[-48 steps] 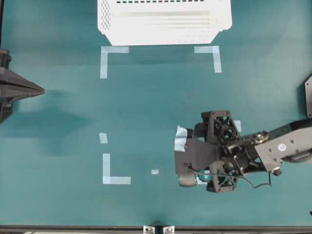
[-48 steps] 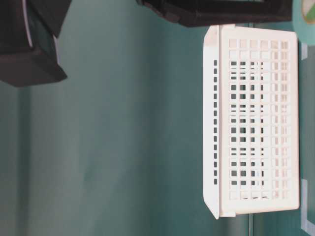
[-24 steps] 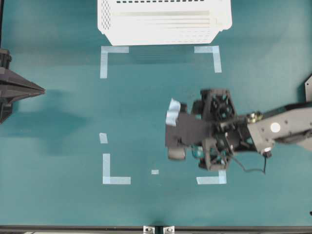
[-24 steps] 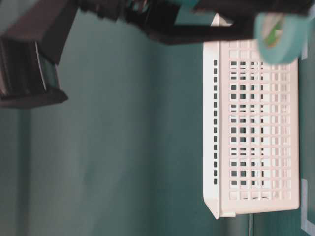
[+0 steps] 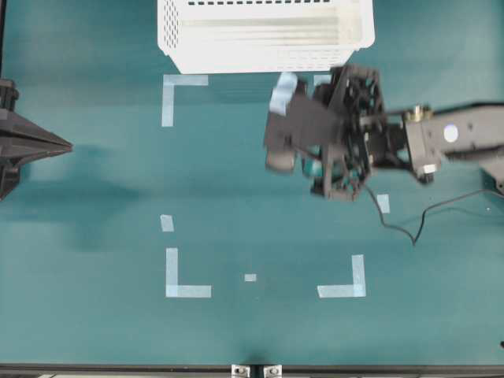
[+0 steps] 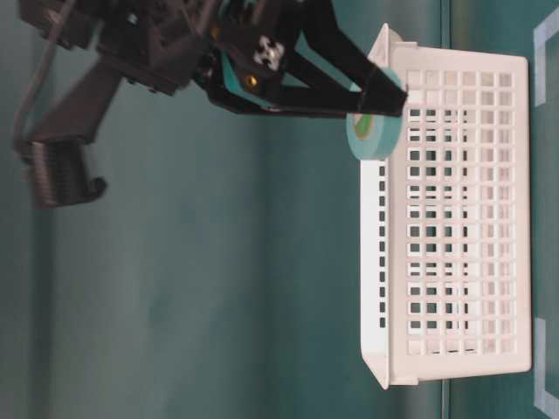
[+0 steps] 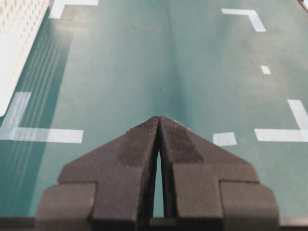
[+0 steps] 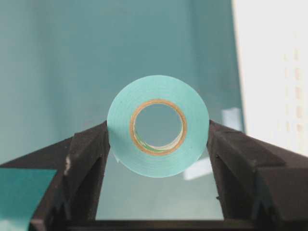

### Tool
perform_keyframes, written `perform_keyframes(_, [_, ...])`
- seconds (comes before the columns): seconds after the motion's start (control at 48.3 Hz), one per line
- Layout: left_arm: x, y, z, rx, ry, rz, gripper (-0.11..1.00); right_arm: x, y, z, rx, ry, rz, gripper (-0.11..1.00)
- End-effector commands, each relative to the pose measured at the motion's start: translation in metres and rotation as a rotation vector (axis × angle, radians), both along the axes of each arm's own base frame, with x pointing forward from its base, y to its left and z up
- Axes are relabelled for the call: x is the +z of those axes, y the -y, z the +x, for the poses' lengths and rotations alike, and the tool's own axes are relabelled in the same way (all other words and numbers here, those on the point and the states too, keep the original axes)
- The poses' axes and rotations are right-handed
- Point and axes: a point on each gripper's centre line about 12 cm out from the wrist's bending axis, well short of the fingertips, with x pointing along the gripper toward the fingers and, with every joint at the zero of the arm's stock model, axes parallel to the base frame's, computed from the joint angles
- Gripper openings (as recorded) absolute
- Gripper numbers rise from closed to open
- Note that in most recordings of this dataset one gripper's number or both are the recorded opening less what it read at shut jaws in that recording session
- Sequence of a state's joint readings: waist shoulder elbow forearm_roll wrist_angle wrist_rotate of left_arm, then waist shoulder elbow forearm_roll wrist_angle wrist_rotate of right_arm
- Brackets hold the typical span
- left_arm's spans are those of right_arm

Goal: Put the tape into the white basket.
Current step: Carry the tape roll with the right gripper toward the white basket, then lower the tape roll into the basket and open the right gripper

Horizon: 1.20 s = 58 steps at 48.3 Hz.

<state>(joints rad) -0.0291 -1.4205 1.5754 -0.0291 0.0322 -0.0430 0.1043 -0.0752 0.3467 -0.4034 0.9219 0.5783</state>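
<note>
The right gripper is closed onto the tape, one finger pressed against each side of the roll's outer rim, so that the hollow centre faces the wrist camera. In the table-level view the tape hangs clear of the table, just beside the upper corner of the white basket and outside its rim. In the overhead view the right gripper sits in the upper right of centre, just below the white basket, which lies at the top edge of the frame. The left gripper has its fingers pressed together and grasps nothing; it rests at the left edge of the overhead view, well apart from the basket. Pale-blue tape strips mark corners on the teal table.
</note>
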Motion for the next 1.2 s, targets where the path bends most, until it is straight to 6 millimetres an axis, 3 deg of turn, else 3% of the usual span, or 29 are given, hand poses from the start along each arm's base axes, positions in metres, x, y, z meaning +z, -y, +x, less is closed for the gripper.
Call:
perform_keyframes(0.0, [0.005,0.000,0.001,-0.001,0.012,0.000,-0.11,0.013,0.014,-0.002,-0.021,0.034,-0.007,0.68])
perform_keyframes(0.579, [0.005,0.000,0.001,-0.001,0.012,-0.002,-0.11,0.015,0.101,-0.011,-0.170,0.051,-0.044,0.68])
perform_keyframes(0.931, [0.005,0.000,0.001,-0.001,0.014,-0.002,-0.11,0.008,0.141,-0.019,-0.235,0.111,-0.050,0.68])
perform_keyframes(1.179, [0.005,0.000,0.001,-0.001,0.012,0.000,-0.11,0.003,0.157,-0.023,-0.257,0.159,-0.051,0.68])
